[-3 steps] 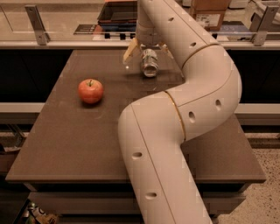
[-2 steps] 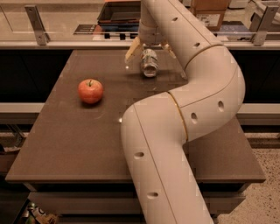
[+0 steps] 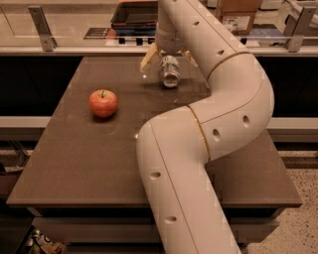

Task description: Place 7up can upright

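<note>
The 7up can (image 3: 170,72) is a small silvery can at the far middle of the brown table (image 3: 99,149). It is tilted over, with a shiny end facing the camera. My gripper (image 3: 169,57) hangs right above it at the end of the cream arm. Its two tan fingers (image 3: 148,57) are spread to either side of the can, with a gap between each finger and the can. The gripper is open. The can's far end shows just below the wrist.
A red apple (image 3: 103,102) sits on the left half of the table. My arm's big elbow (image 3: 233,109) covers the right middle of the table. A counter with a rail (image 3: 74,49) and a dark tray (image 3: 134,15) runs behind the table's far edge.
The arm's elbow has shifted slightly. The gripper and the can stay where they were, and the apple has not moved.
</note>
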Motion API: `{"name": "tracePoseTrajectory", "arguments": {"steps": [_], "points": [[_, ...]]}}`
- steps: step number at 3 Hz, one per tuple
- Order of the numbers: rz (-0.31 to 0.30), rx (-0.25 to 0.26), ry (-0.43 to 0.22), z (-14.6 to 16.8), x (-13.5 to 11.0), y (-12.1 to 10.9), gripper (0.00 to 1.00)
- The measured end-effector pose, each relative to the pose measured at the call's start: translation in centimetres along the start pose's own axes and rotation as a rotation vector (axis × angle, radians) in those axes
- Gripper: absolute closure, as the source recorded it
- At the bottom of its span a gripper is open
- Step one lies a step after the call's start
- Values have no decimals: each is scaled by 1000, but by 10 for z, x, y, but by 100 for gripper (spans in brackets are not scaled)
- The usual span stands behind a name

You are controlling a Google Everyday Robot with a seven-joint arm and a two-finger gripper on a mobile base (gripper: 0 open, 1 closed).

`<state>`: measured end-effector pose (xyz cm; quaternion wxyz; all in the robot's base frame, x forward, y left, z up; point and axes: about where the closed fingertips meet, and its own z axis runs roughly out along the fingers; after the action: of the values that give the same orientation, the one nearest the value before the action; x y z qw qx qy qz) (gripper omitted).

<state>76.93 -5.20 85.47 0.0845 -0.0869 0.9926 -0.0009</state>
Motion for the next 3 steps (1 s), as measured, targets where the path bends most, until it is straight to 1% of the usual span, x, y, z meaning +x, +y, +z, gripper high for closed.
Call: {"name": "tracePoseTrajectory", "arguments": {"steps": [3], "points": [[-27,-3,-1,14,-8,11,0]]}}
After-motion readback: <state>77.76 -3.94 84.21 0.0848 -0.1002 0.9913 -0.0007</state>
